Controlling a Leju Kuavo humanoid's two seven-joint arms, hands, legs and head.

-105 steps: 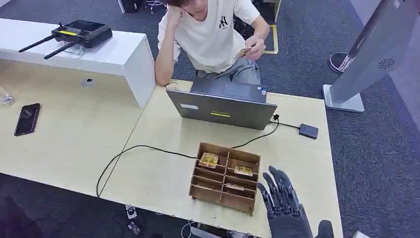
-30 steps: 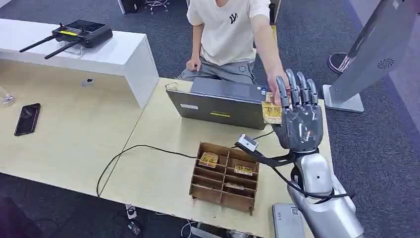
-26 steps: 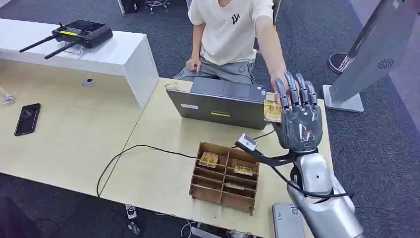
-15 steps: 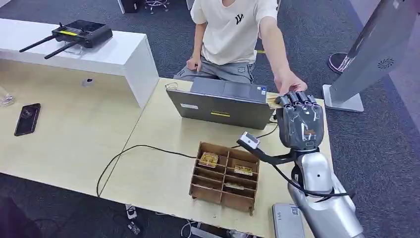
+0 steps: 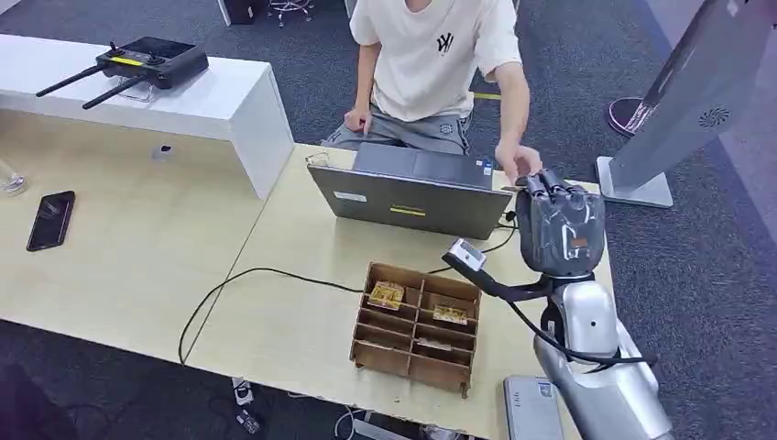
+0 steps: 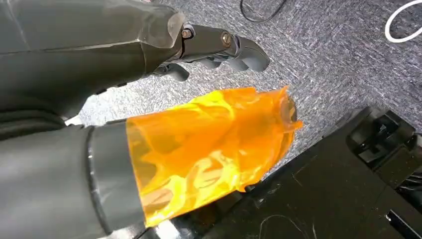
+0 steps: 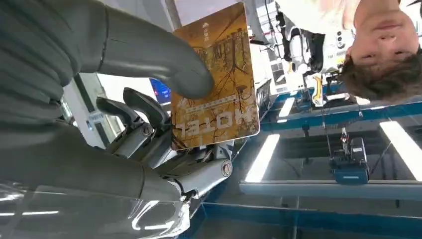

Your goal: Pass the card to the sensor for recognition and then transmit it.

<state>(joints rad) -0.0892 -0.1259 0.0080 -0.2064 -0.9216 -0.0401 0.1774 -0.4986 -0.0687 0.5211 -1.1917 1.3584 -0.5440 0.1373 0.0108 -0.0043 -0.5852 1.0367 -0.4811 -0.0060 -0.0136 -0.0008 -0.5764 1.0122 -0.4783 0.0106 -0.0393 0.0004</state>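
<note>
My right hand (image 5: 559,225) is raised above the right end of the desk, beside the laptop (image 5: 412,192), with its fingers curled in. In the right wrist view its thumb (image 7: 159,62) presses a yellow-brown hotel card (image 7: 219,84) against the fingers, so the card is held. The person's hand (image 5: 519,165) hovers just beyond my right hand, apart from it. My left hand (image 6: 219,42) hangs over the grey carpet holding nothing, its fingers apart from the thumb, which is wrapped in orange film (image 6: 209,149).
A wooden compartment box (image 5: 417,325) with several cards stands near the desk's front edge. A black cable (image 5: 266,272) runs across the desk. A person in a white shirt (image 5: 431,64) sits behind the laptop. A grey kiosk stand (image 5: 678,110) is at the right.
My right hand rose from the desk edge, the person put the card against its spread fingers, and the fingers closed on it. The person's hand has drawn back.
</note>
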